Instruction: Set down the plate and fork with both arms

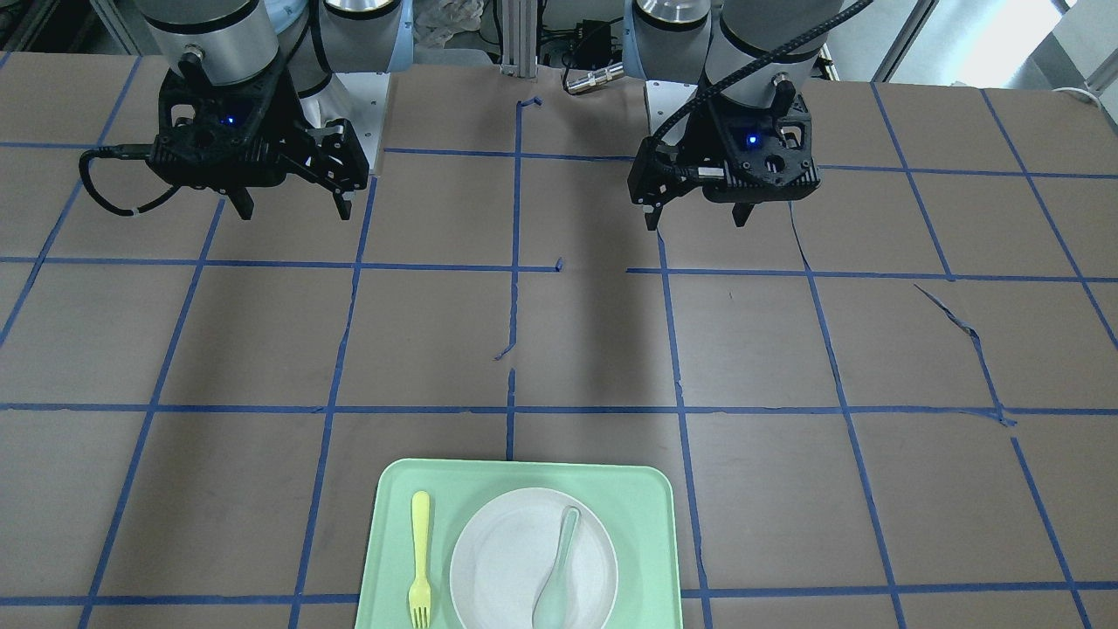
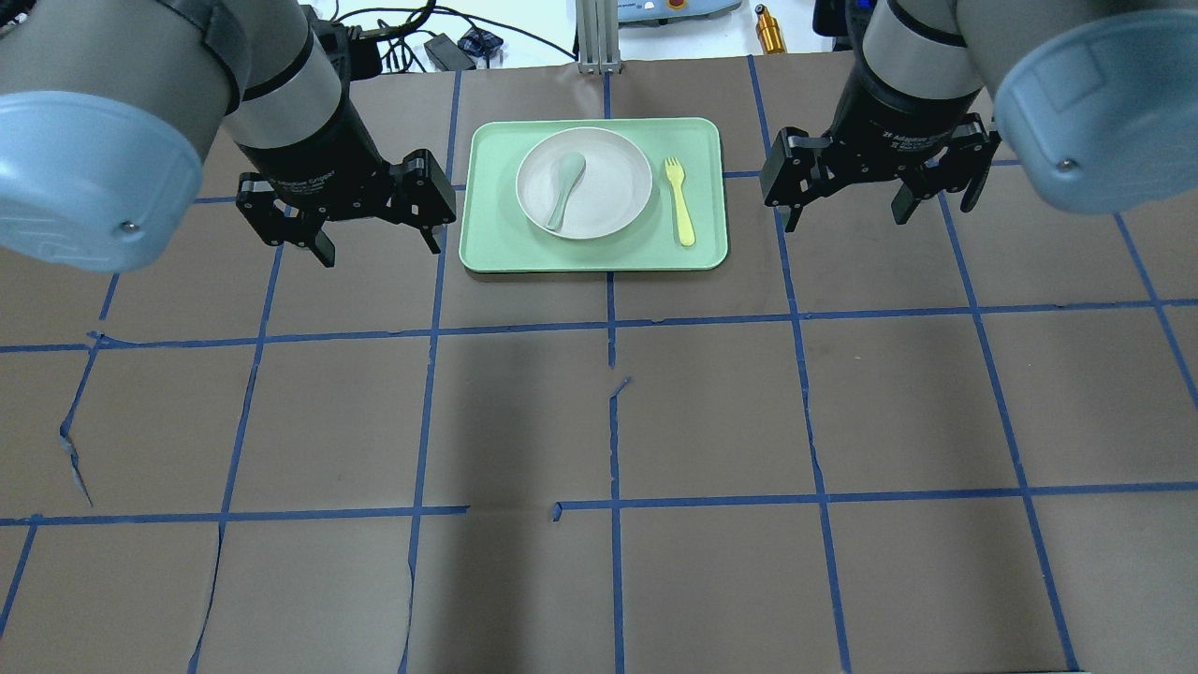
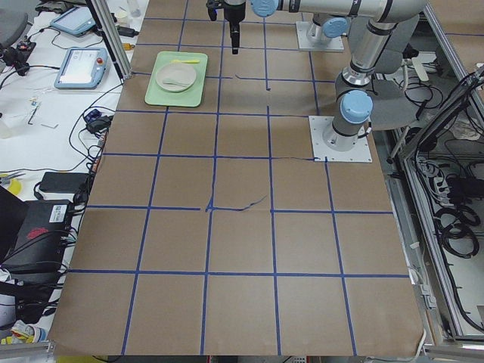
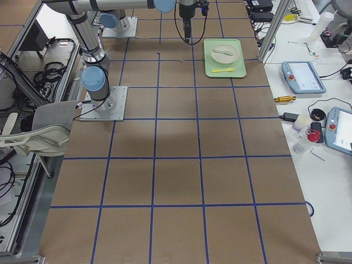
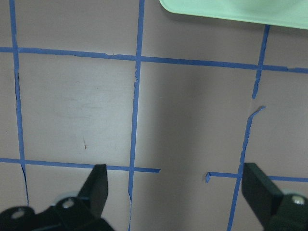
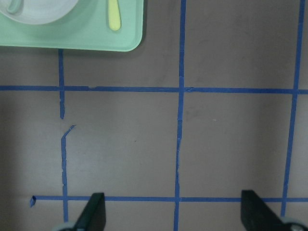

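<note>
1. Two grippers hang above the desk (image 2: 711, 412), both spread wide and holding nothing. The left gripper (image 2: 379, 251) is toward the desk's left edge and the right gripper (image 2: 847, 221) toward its right edge.
2. Both are well apart from the tray (image 2: 487, 253), which lies midway along the far edge.
3. On the tray sits the plate (image 2: 608, 187), with the fork (image 2: 680, 201) just beside it on the right, tines toward the far edge.
4. A spoon (image 2: 564, 187) lies in the plate, and its handle seems to rest on the near rim.
</note>
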`<state>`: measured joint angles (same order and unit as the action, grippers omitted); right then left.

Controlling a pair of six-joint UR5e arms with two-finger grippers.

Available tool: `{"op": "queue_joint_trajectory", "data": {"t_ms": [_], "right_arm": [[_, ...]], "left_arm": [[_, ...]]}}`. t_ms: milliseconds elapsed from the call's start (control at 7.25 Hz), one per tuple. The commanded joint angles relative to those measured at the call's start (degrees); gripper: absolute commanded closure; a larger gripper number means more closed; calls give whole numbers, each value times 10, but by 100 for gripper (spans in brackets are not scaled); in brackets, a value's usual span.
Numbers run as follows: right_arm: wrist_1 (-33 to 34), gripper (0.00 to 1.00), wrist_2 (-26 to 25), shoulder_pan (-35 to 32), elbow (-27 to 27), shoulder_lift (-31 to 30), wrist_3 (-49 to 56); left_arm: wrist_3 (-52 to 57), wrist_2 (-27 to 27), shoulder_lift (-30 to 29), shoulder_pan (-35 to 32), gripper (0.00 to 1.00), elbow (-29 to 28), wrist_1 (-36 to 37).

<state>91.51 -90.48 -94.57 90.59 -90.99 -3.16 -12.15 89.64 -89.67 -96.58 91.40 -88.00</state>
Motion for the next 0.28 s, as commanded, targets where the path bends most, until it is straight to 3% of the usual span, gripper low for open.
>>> {"op": "queue_joint_trajectory", "data": {"t_ms": [0, 138], "right_arm": [[-2, 0, 0, -1, -1, -1, 0], [-1, 0, 0, 0, -1, -1, 1]], "left_arm": [[-1, 0, 1, 0, 0, 1, -2], [-1, 0, 1, 0, 0, 1, -2]]}}
